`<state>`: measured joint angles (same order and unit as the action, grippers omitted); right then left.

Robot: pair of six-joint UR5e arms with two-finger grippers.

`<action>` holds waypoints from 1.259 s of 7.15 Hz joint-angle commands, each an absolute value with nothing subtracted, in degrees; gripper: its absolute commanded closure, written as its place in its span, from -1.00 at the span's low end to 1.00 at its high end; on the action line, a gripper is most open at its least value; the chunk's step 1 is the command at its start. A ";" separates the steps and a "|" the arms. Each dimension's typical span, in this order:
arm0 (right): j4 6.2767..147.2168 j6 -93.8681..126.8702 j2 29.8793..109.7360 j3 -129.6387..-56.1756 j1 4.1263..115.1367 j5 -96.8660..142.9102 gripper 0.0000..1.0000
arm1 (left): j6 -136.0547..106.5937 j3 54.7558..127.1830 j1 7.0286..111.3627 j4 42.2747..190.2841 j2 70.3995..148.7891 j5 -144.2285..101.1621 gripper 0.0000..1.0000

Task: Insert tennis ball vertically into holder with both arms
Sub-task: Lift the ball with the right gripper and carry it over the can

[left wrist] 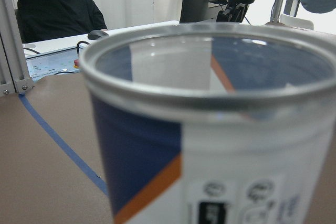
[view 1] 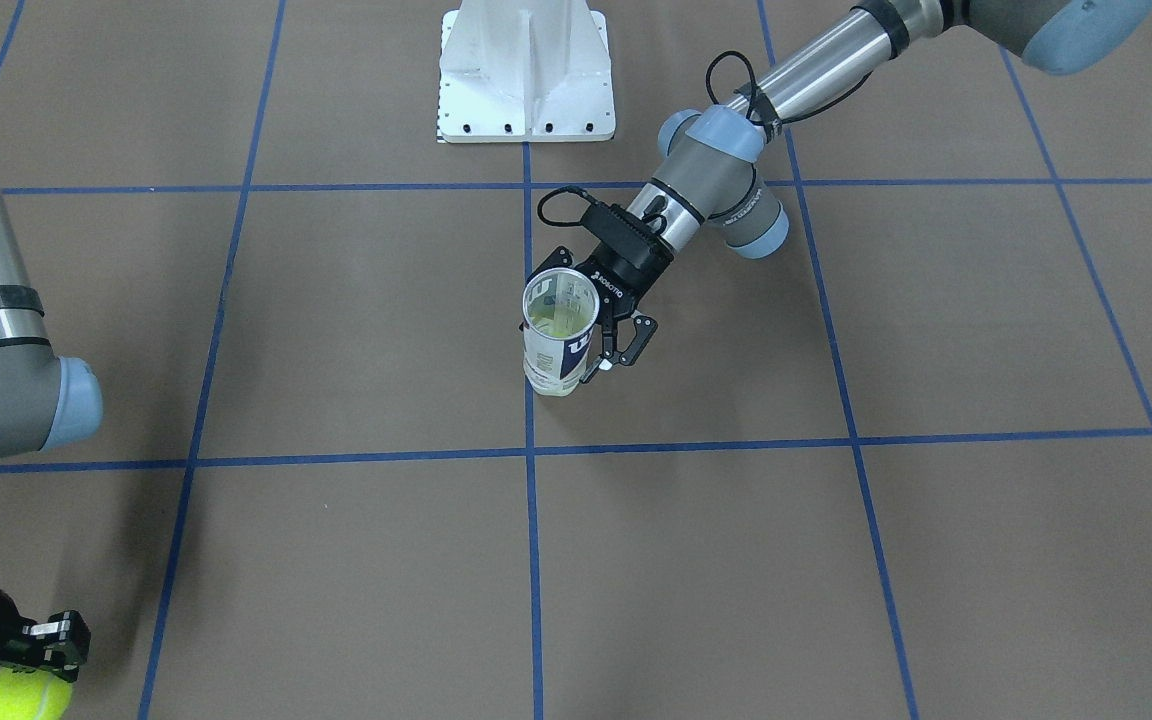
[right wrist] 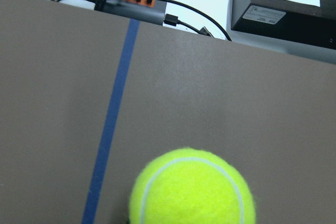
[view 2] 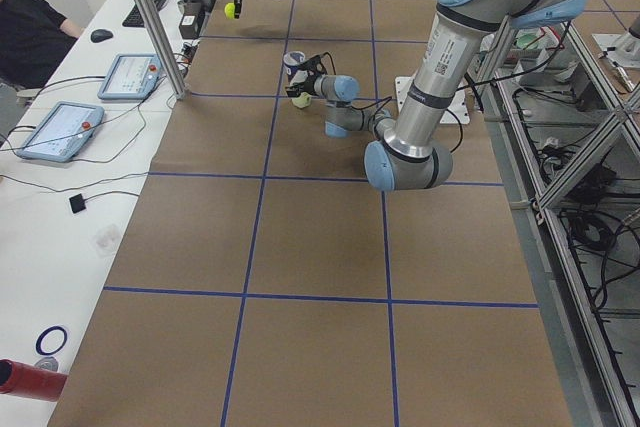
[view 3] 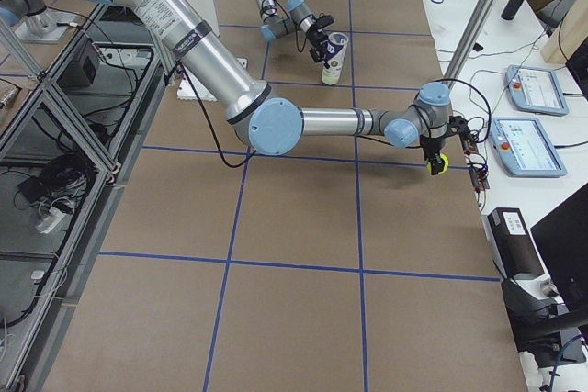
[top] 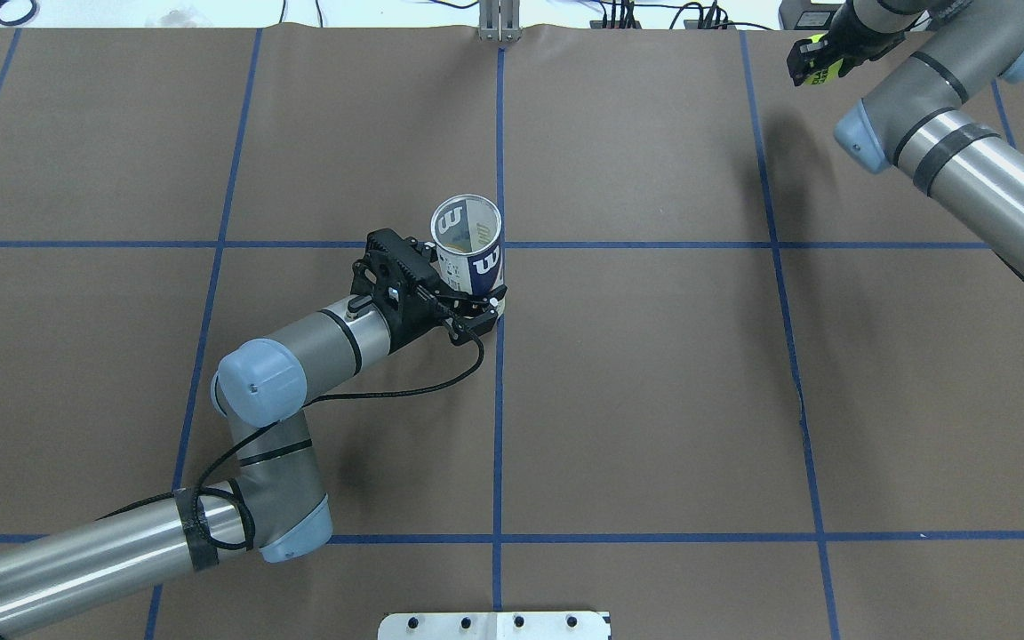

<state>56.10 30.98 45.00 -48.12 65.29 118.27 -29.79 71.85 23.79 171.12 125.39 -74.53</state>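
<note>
Overhead exterior, white "W" on holder (top: 468, 244), "ROBOTIQ" on left tool (view 1: 604, 330)

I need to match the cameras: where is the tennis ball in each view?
Front-facing: ball, bottom left corner.
Overhead: ball, top right.
Left: ball, top, far end.
Right: ball, right of centre.
Left wrist: not in it.
Right wrist: ball, bottom centre.
Shared landmark: the holder.

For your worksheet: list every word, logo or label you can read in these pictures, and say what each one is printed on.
"W": white logo on the navy label of the holder.
"ROBOTIQ": white lettering on the left tool, only just readable.
Small print low on the holder's label, wrist view: blurred.
White label on the black box: too blurred.
</note>
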 commanded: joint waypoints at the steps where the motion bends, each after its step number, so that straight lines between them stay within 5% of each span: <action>1: 69.26 34.69 45.26 -62.94 65.75 123.39 1.00 | -29.79 71.89 23.73 171.12 125.42 -74.62 -0.99; 9: 74.18 56.41 45.09 -82.25 58.89 128.76 1.00 | -30.06 72.42 22.85 171.30 124.81 -74.27 -0.99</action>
<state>74.06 54.09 45.09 -80.23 59.98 128.74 -30.02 72.39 22.93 171.27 124.85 -74.27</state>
